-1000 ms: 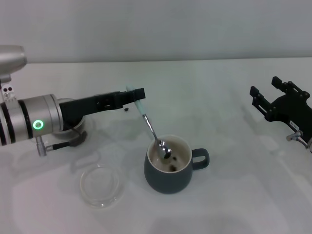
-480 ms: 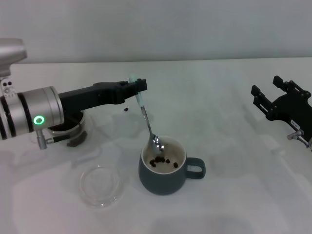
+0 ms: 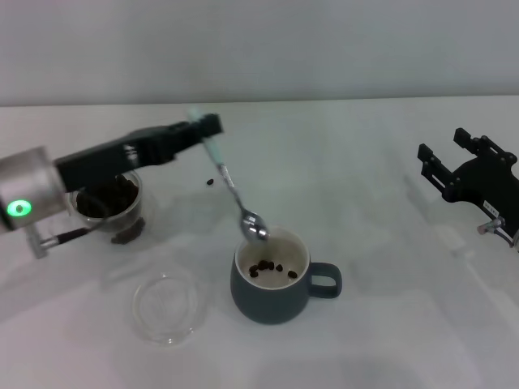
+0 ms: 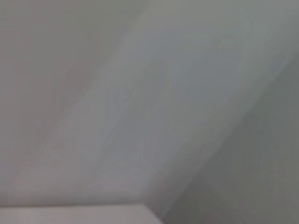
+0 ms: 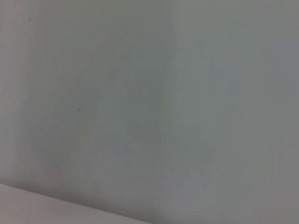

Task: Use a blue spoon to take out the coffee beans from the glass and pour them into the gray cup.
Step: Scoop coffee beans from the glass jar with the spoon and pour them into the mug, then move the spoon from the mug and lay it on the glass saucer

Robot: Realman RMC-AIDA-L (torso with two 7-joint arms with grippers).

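**Spoon held tilted over the gray cup, beans inside**

From the head view I start at the left, where my left arm reaches in across the white tabletop (image 3: 365, 162). Under its forearm sits the glass (image 3: 109, 203), upright, with a dark heap of coffee beans in it. Nearer me, apart from the glass, lies a shallow clear glass dish (image 3: 166, 308).

The left gripper (image 3: 204, 128) is closed on the pale handle end of the blue spoon (image 3: 231, 190). The spoon slants down and to the right, its metal bowl hanging just above the far-left rim of the gray cup (image 3: 276, 296); I cannot tell whether it touches the rim. One stray bean (image 3: 210, 181) lies on the tabletop just beside the spoon's handle.

The gray cup stands upright near the middle, its loop handle pointing right. Several coffee beans (image 3: 266, 267) lie on its cream floor.

Far to the right, my right gripper (image 3: 462, 166) hangs parked, well apart from everything, fingers spread with nothing between them.

Both wrist views give me only blank pale surfaces.
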